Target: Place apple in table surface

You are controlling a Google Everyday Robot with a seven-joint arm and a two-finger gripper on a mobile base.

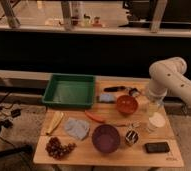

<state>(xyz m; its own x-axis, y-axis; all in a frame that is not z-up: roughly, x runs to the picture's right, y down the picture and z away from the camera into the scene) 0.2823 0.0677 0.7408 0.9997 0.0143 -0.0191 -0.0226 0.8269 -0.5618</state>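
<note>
The light wooden table surface (86, 154) carries many objects. My white arm reaches in from the right, and my gripper (152, 105) hangs at its end over the table's right side, just right of the orange-red bowl (126, 104). The apple is hidden behind my arm, at the table's back right part. I cannot tell whether it is held or resting there.
A green tray (69, 91) stands at the back left. A purple bowl (106, 137), carrot (95, 117), banana (54, 122), grapes (58, 147), blue cloth (76, 127), white round lid (156, 120), small can (131, 136) and a black flat object (156, 147) lie around.
</note>
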